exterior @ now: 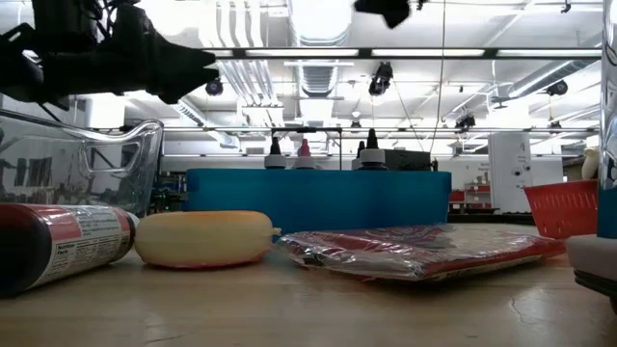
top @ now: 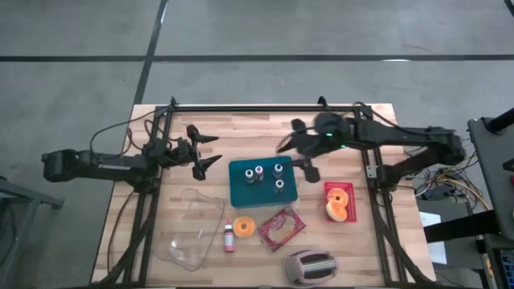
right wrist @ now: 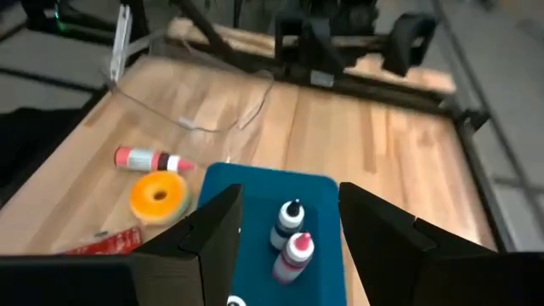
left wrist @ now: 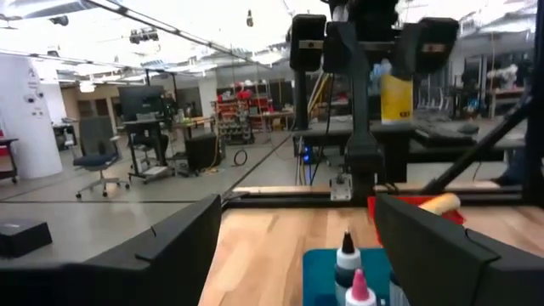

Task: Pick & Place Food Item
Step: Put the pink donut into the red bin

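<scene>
A yellow ring-shaped food piece [top: 244, 227] [right wrist: 157, 194] lies flat on the wooden table in front of a teal box [top: 241, 193] that carries small bottles [top: 258, 174]. Beside the ring lies a red snack packet [top: 281, 227] [exterior: 415, 249]. To the right, a red tray [top: 338, 187] holds an orange and yellow food piece [top: 337, 205]. My left gripper [top: 217, 150] [left wrist: 297, 212] is open at the box's left, holding nothing. My right gripper [top: 295, 156] [right wrist: 289, 195] is open above the box's far right corner, tipped downward, also holding nothing.
A clear glass container [top: 193, 229] [exterior: 87, 164] stands near the left front. A small red-capped bottle [top: 229, 238] lies next to the ring. A toaster [top: 311, 266] sits at the front edge. Metal frame rails [top: 265, 106] run along the table's far side.
</scene>
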You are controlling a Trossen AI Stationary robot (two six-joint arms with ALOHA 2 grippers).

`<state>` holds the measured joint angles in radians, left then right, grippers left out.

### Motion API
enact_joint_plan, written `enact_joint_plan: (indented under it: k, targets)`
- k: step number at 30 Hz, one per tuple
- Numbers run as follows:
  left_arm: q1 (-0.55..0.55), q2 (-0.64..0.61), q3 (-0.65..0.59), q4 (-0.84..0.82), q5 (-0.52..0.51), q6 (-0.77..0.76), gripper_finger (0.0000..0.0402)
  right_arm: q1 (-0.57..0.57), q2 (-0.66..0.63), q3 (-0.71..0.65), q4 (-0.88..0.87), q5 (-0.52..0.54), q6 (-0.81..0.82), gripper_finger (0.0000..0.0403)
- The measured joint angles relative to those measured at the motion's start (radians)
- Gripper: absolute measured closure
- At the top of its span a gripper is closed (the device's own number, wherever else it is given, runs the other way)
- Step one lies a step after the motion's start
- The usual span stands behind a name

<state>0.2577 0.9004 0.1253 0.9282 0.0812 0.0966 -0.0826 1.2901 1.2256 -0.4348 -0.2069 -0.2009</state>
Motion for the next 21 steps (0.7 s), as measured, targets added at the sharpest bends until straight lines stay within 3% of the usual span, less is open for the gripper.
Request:
enact_joint_plan:
  k: [8,14,21]
  targets:
    - [-0.013,-0.218,0.045,-0.355,0.006,0.015,0.0093,0.001,-0.294,-0.339,0.247,0.0,0.004,0.0213]
    - [-0.097,-0.358,0.1,-0.625,0.005,0.011,0.0093,0.001,-0.43,-0.549,0.423,0.047,0.004,0.0213]
    - [-0.218,-0.427,0.102,-0.692,-0.105,0.015,0.0093,0.001,-0.495,-0.717,0.636,0.08,0.011,0.0213]
